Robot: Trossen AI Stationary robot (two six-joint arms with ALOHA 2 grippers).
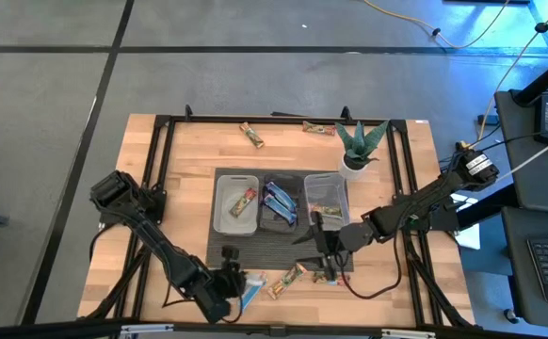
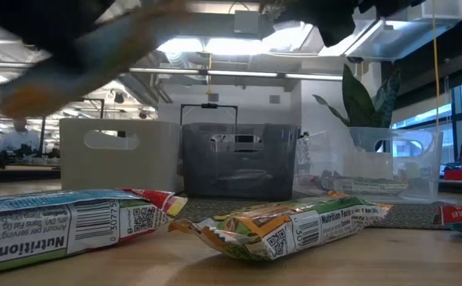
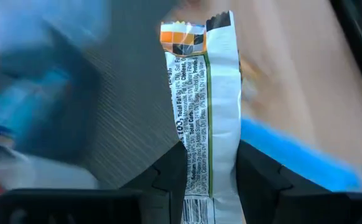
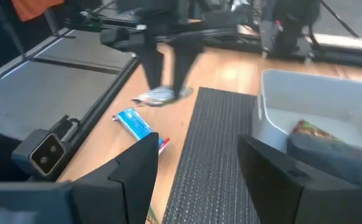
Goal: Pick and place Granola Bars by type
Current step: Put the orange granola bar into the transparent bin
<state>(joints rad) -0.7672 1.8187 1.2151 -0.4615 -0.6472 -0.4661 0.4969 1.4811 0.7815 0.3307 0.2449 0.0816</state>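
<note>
My left gripper (image 3: pixel 209 180) is shut on a white-and-green granola bar (image 3: pixel 199 106) at the table's near edge (image 1: pixel 232 282). In the right wrist view it shows farther off, fingers pointing down, with the bar (image 4: pixel 159 94) below them. My right gripper (image 4: pixel 196 168) is open and holds nothing; it hovers over the dark mat (image 1: pixel 321 247), just near of the bins. Loose bars lie flat on the wood: a blue one (image 1: pixel 253 290), a tan-green one (image 1: pixel 288 278) and another (image 1: pixel 327 275) near the front, plus two (image 1: pixel 250 135) (image 1: pixel 318 128) at the far edge. My left gripper pinches the white-and-green bar between its two fingers (image 3: pixel 168 177), one on each long edge, at a place (image 3: pixel 199 165) back from the crimped orange end (image 3: pixel 184 34). The fingers come from above, lying along the bar. The bar sticks out past the fingertips.
Three bins stand side by side on the mat: a white one (image 1: pixel 219 202) holding a bar, a dark one (image 1: pixel 279 222) with blue bars, and a clear one (image 1: pixel 326 179) with bars. A potted plant (image 1: pixel 359 141) stands behind the clear bin. A black frame rims the table.
</note>
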